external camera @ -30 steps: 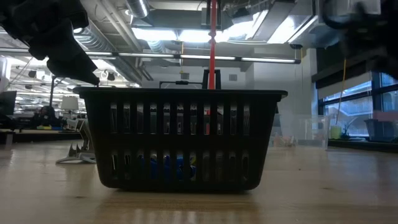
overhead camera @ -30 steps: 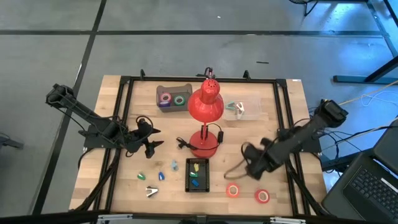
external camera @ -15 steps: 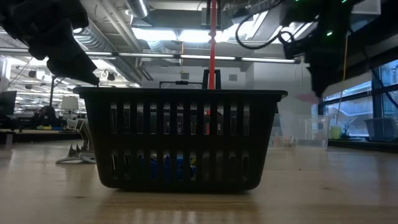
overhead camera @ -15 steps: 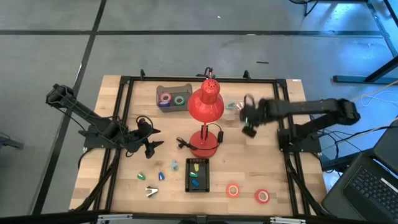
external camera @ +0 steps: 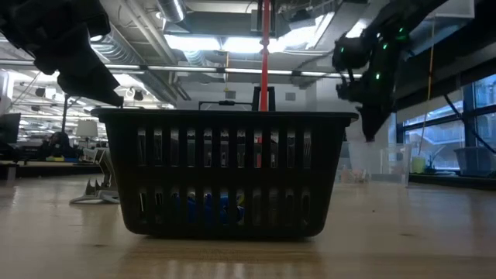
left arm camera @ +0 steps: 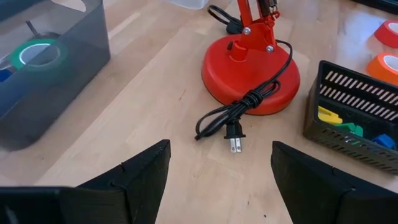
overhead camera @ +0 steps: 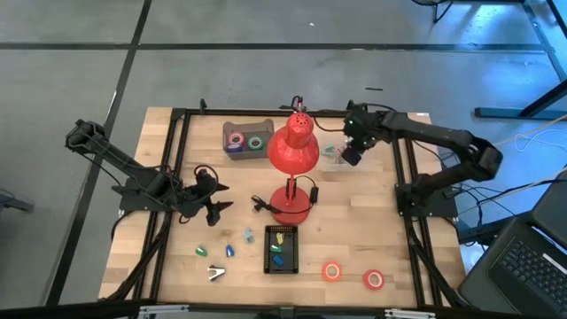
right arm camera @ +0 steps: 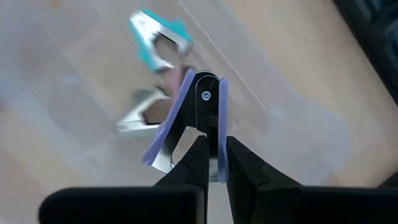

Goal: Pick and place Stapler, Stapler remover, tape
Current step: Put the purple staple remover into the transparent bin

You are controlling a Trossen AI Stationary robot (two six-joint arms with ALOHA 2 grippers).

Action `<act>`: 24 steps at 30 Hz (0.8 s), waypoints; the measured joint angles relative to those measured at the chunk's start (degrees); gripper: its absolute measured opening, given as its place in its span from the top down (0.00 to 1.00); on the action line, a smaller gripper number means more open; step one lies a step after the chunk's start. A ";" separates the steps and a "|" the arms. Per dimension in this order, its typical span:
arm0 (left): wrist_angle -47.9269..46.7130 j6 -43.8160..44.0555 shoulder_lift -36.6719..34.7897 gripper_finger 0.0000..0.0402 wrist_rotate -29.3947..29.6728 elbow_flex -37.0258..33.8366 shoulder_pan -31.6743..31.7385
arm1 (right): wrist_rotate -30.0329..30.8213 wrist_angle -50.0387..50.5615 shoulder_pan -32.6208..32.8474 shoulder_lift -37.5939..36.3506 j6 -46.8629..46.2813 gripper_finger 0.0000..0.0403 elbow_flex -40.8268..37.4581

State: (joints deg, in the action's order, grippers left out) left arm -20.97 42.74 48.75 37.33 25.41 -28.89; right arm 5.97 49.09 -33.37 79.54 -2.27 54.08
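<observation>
The right hand (overhead camera: 352, 152) hangs over the clear bin (overhead camera: 354, 158), fingers pinching a purple staple remover (right arm camera: 186, 118); below it lie a teal remover (right arm camera: 158, 38) and a pale one (right arm camera: 140, 115). The left hand (overhead camera: 215, 198) rests spread above the counter (overhead camera: 354, 230).

We can read no text, label, brand or number on anything in these views.

Right end effector (overhead camera: 347, 154) with purple stapler remover (right arm camera: 186, 121), now over clear bin (overhead camera: 363, 158)
</observation>
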 joint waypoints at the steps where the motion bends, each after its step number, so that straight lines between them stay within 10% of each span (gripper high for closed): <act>1: 0.04 0.00 0.00 0.34 -0.19 0.00 0.00 | 0.00 -0.03 -0.87 1.25 0.32 0.94 0.00; 14: 0.00 0.04 0.00 0.34 -0.99 0.00 0.00 | -0.67 0.82 -3.23 14.42 2.76 0.93 -0.02; 24: 0.00 0.02 0.00 0.34 -1.49 0.00 0.00 | -1.11 2.70 -3.23 8.88 1.59 0.51 -0.02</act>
State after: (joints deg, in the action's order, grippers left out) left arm -20.97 42.76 48.75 35.84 25.41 -28.88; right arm 4.86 51.79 -36.60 88.42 -0.69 54.06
